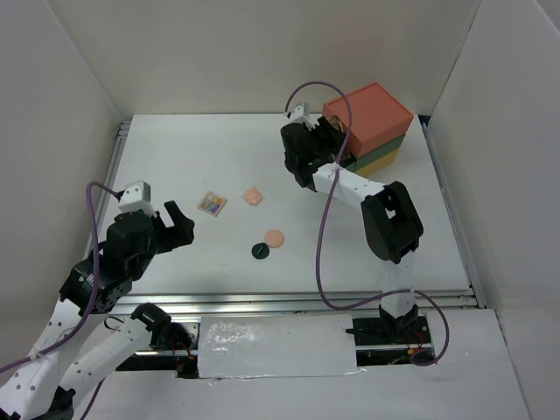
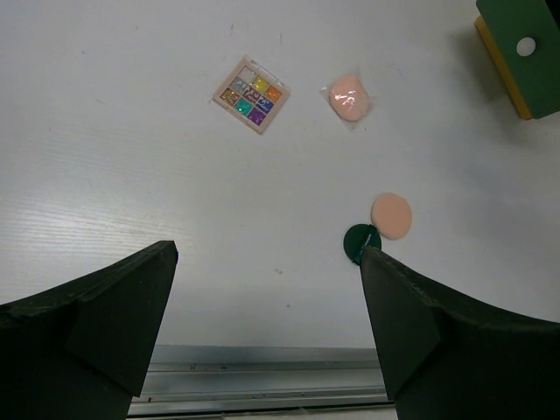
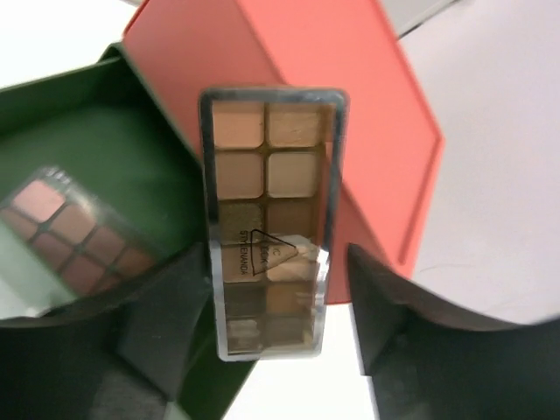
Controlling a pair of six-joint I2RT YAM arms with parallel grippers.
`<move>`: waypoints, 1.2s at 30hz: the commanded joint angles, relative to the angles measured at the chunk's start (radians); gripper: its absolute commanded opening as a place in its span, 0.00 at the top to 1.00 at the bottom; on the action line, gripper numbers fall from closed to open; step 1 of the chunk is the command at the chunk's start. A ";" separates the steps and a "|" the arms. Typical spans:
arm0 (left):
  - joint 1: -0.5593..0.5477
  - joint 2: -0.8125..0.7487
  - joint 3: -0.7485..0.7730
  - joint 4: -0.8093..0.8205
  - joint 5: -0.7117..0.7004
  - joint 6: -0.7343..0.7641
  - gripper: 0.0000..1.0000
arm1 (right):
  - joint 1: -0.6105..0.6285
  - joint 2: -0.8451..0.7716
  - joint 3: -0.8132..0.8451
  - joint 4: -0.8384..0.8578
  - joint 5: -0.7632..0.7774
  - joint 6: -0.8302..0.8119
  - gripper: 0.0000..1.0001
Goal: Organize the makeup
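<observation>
ok so the step rn looks like getting the long palette (image 3: 267, 175) into the green drawer (image 3: 114, 140) of the box (image 1: 367, 118), next to the other long palette (image 3: 77, 238) that's already lying in there. imo the trick is lining it up first. In the right wrist view a good part of the palette sits over the box's orange top and the drawer edge, not over the drawer itself. So I'd shift it toward the open drawer and get it low + flat b4 letting go, otherwise it prob tips on the rim or lands on its neighbour. The right fingers (image 3: 389, 324) are partly spread w/ the palette between them. One finger is at its edge and the other side shows a gap, so I can't tell if it's actually pinched or just resting. The left fingers (image 2: 433, 337) are spread wide, holding nothing, hovering over the worktop (image 1: 175, 162). The rest is out on the worktop: the square palette (image 1: 212, 204), a peach compact (image 1: 253, 196) near it, another peach compact (image 1: 275, 237) further front w/ the green disc (image 1: 260, 251) right up against it.
</observation>
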 commanded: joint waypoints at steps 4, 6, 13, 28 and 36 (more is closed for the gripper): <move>-0.006 0.002 0.002 0.032 -0.021 0.003 0.01 | 0.004 -0.051 0.115 -0.308 -0.123 0.271 0.15; -0.006 0.007 0.003 0.030 -0.021 0.003 0.01 | 0.005 -0.041 0.142 -0.343 -0.137 0.302 0.10; -0.006 0.008 0.003 0.033 -0.023 0.005 0.01 | 0.134 -0.064 0.257 -0.529 -0.295 0.461 0.06; -0.006 -0.019 0.022 -0.045 -0.164 -0.093 0.01 | 0.280 0.319 0.720 -0.766 -1.102 0.644 0.00; -0.001 0.089 0.035 -0.122 -0.239 -0.256 0.01 | 0.304 0.154 0.434 -0.594 -0.918 0.872 0.00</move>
